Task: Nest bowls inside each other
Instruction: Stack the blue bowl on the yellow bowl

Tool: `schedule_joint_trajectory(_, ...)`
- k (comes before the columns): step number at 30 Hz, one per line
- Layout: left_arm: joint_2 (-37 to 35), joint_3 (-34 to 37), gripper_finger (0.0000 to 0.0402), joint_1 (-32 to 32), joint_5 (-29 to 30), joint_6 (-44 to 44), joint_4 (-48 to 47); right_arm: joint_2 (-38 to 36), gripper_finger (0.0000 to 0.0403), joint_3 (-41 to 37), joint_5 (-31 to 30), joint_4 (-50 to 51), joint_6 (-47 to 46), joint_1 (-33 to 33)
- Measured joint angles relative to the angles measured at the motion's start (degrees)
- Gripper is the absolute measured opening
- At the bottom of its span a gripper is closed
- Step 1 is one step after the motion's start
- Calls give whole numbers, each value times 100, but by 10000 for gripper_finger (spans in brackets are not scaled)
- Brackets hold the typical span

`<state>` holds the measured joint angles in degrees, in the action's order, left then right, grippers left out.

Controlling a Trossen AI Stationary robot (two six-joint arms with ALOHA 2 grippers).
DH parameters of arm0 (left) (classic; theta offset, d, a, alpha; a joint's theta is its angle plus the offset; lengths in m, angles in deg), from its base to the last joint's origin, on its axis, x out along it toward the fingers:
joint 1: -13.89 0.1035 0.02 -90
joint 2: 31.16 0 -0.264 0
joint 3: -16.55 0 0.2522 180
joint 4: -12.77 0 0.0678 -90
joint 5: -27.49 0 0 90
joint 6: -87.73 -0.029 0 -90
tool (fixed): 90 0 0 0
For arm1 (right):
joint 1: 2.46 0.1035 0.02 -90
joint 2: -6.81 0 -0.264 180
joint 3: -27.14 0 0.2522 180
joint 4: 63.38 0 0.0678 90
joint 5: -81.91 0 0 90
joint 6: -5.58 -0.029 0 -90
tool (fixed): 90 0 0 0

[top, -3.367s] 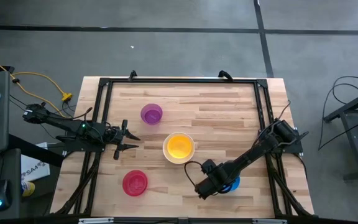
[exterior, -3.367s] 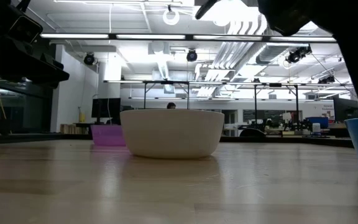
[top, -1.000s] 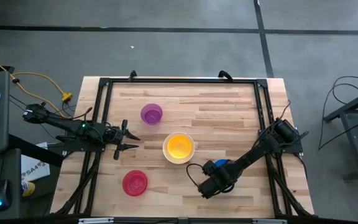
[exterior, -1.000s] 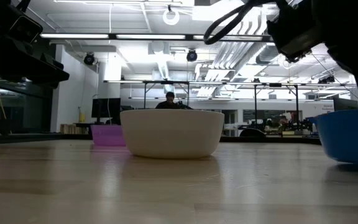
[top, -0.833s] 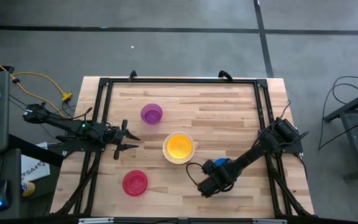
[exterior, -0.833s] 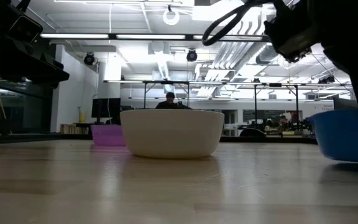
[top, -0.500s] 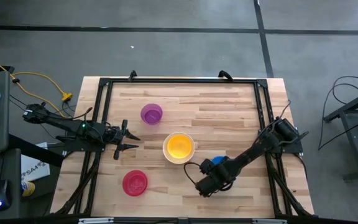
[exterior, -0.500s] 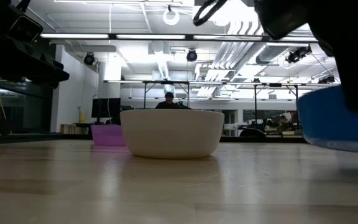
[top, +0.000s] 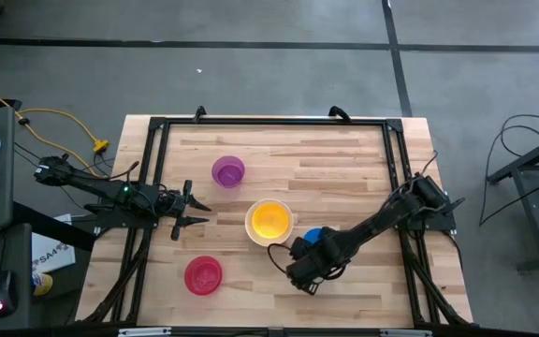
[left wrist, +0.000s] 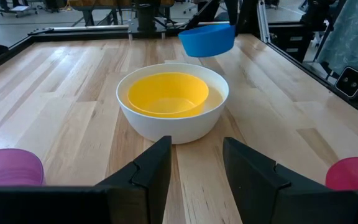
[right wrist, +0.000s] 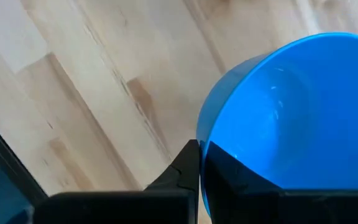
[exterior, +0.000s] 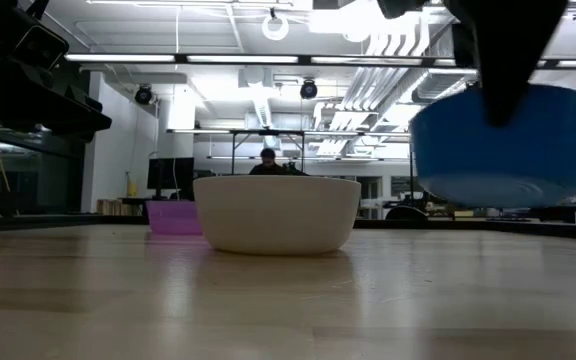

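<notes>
A white bowl [top: 269, 222] with a yellow bowl [left wrist: 168, 93] nested inside it stands on its base at the table's middle. The purple bowl [top: 227, 171] rests farther back on the left. The red-pink bowl [top: 203, 275] sits near the front left. My right gripper [top: 305, 251] is shut on the blue bowl [top: 313, 236], which hangs in the air just right of the white bowl [exterior: 276, 213]. My left gripper [top: 191, 208] waits open at the table's left side, pointing at the white bowl [left wrist: 173, 102]. My right gripper pinches the blue bowl's rim [right wrist: 202, 146] on its near side, one finger inside the bowl and one outside on the wall [exterior: 503, 100]. The fingers come from above, pointing down. The bowl hangs nearly level, mouth up, lifted clear of the table.
A black frame [top: 157, 126] runs around the tabletop. Bare wood lies to the right of the blue bowl and along the table's far side. Beyond the table, in the low view, a person [exterior: 268, 157] shows far off in the room.
My right gripper has risen and gone toward the table's left, toward the white bowl, rolling about its own axis and has closed. The blue bowl has come up from just above the tabletop to rim height of the white bowl and now hangs beside it.
</notes>
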<state>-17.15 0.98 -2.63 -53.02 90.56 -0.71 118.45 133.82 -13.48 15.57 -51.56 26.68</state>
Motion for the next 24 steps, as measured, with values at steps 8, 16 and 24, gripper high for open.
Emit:
schedule_joint_trajectory(8,0,0,145,-1,0,1,1,0,3,428,-258,250,1157,-135)
schedule_joint_trajectory(16,1,0,145,1,-1,0,2,0,3,469,-207,154,2361,-386)
schedule_joint_trajectory(24,0,-2,145,0,0,1,2,0,3,469,-193,-266,3665,-659)
